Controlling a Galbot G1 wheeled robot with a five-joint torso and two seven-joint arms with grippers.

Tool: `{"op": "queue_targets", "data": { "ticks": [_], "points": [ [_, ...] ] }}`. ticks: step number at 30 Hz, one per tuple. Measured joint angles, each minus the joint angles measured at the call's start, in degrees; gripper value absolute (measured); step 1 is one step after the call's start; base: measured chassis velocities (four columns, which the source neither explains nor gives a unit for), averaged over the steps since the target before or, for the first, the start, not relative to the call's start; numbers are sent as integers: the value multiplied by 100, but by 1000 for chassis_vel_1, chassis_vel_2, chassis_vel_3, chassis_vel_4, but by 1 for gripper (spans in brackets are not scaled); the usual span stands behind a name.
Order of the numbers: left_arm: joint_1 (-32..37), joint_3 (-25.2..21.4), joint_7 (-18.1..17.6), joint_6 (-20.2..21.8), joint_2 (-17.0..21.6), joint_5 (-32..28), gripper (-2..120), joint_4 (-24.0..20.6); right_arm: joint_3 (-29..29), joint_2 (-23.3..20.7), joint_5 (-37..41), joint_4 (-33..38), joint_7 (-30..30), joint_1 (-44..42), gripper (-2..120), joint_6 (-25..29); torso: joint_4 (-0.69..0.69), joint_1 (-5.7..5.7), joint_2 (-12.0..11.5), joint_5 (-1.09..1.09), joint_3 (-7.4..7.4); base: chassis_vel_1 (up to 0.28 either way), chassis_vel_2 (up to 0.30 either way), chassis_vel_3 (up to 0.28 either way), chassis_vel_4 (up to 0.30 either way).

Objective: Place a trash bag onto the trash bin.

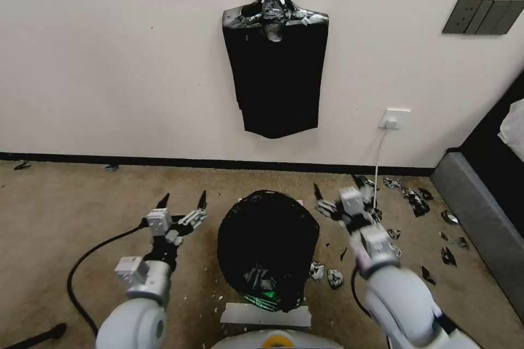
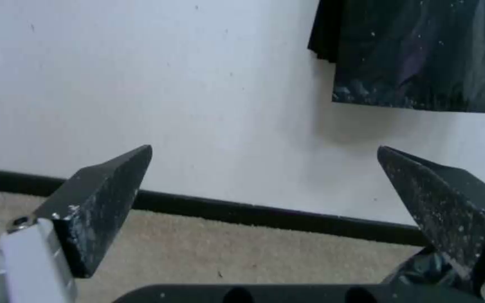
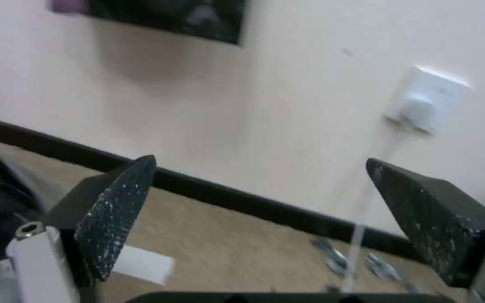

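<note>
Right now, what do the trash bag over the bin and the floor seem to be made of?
The trash bag looks like thin glossy black plastic: crinkled, with grey-white glints. The floor looks like short-pile beige carpet, matte and fibrous in the left wrist view.

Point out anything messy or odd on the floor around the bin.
Small torn black plastic scraps litter the beige carpet to the robot's right of the bin, near the skirting. The glossy black plastic trash bag covers the round trash bin so fully that no wall shows. Both end effectors, left and right, hang open beside it.
</note>
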Motion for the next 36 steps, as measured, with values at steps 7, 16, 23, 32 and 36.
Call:
{"op": "queue_targets", "data": {
  "ticks": [7,16,23,32,36],
  "points": [
    [27,-24,63,-503,-57,138,100,243,601,360,-301,-403,-230,-446,100,967,1,0,0,1,0,0,0,0,0],
    [18,-92,98,-491,-122,151,100,305,764,396,-265,-496,-391,-483,100,1163,1,0,0,1,0,0,0,0,0],
    [16,-93,97,-464,-123,150,100,304,752,388,-254,-496,-396,-467,100,1162,1,0,0,1,0,0,0,0,0],
    [14,-92,91,-448,-122,146,100,301,738,381,-246,-496,-397,-457,100,1149,1,0,0,1,0,0,0,0,0],
    [13,-91,88,-443,-121,144,100,300,735,380,-243,-496,-397,-455,100,1142,1,0,0,1,0,0,0,0,0]
  ]
}}
